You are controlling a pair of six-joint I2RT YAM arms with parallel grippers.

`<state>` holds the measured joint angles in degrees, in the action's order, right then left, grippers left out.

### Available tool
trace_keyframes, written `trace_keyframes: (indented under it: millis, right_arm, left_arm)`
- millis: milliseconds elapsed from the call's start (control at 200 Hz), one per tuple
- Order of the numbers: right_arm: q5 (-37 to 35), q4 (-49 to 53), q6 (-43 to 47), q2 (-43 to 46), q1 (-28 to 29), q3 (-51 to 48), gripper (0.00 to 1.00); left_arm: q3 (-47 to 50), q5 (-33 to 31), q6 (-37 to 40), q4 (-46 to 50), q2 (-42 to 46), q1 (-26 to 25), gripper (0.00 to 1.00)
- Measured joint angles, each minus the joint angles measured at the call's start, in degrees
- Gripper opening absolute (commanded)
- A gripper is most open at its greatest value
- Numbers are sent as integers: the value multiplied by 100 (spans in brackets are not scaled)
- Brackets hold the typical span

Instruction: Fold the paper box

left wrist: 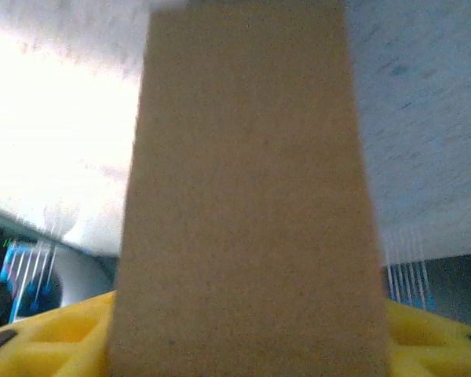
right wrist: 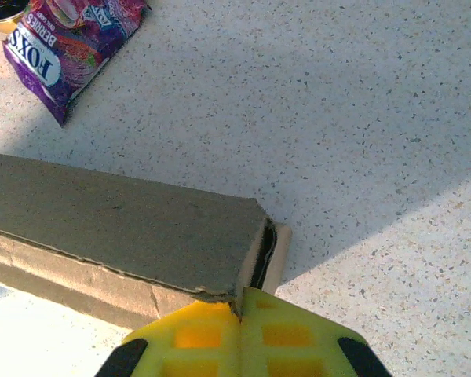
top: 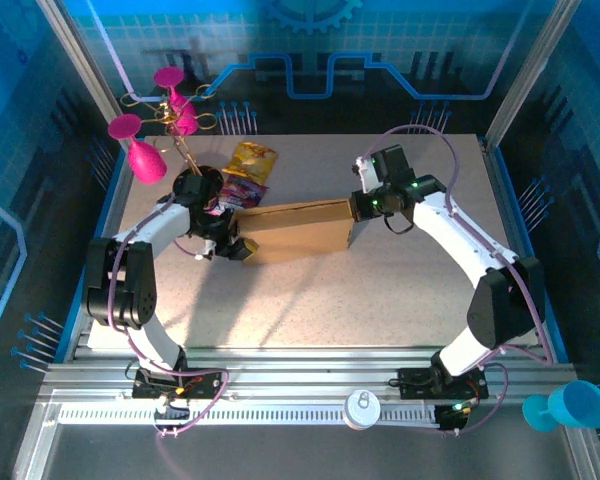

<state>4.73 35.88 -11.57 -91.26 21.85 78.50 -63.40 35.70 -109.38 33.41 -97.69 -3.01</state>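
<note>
The paper box (top: 295, 230) is a plain brown cardboard box lying lengthwise across the middle of the table (top: 400, 290). My left gripper (top: 242, 247) is at its left end. In the left wrist view a cardboard panel (left wrist: 247, 196) stands between the yellow fingers (left wrist: 51, 334), and I cannot make out whether they press on it. My right gripper (top: 356, 208) is at the box's right end. Its yellow fingertips (right wrist: 242, 302) are closed together on the edge of the end wall (right wrist: 255, 255), next to a narrow dark gap and an outer flap (right wrist: 279, 251).
A purple snack packet (right wrist: 67, 47) and a yellow one (top: 252, 158) lie just behind the box's left half. Pink glasses (top: 145, 150) on a stand are at the back left. A blue cup (top: 570, 405) and a white round lid (top: 362, 408) sit on the front rail.
</note>
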Motion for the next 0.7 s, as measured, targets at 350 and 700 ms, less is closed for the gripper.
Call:
trace_keyframes:
  millis: [350,700]
  right_arm:
    - [-138,85,0,-168,103,192,0]
    - [-177,354,2,-476,103,623,0]
  left_arm:
    - [372,-535,756,-131,372,323,96]
    - [131,-1311,2153,800,1244,457,76]
